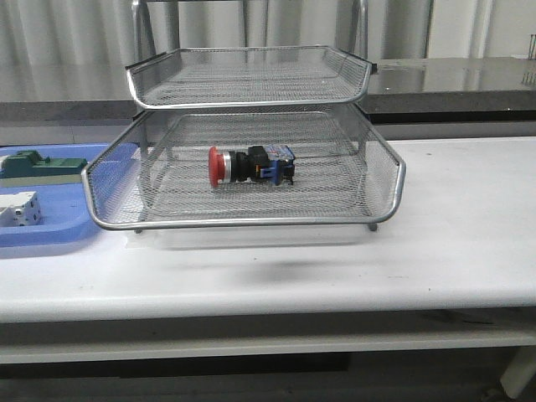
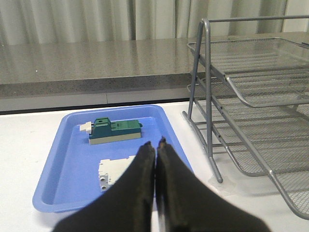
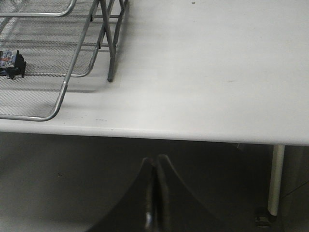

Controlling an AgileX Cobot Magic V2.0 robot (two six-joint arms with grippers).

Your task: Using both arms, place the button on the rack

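The button [image 1: 249, 164], with red cap, silver collar and black-and-blue body, lies on its side on a lower tier of the silver wire-mesh rack [image 1: 251, 219]. Its back end shows in the right wrist view [image 3: 10, 64]. The rack also shows in the left wrist view [image 2: 251, 104]. Neither arm appears in the front view. My left gripper [image 2: 155, 143] is shut and empty, in front of and higher than the blue tray. My right gripper [image 3: 155, 158] is shut and empty, above and in front of the table's front edge, right of the rack.
A flat blue tray [image 2: 58, 159] left of the rack holds a green block [image 2: 115, 131] and a white block [image 2: 112, 173]. The white table [image 3: 207, 72] stretches right of the rack. A grey counter [image 2: 87, 60] runs behind. A table leg [image 3: 276, 179] stands at right.
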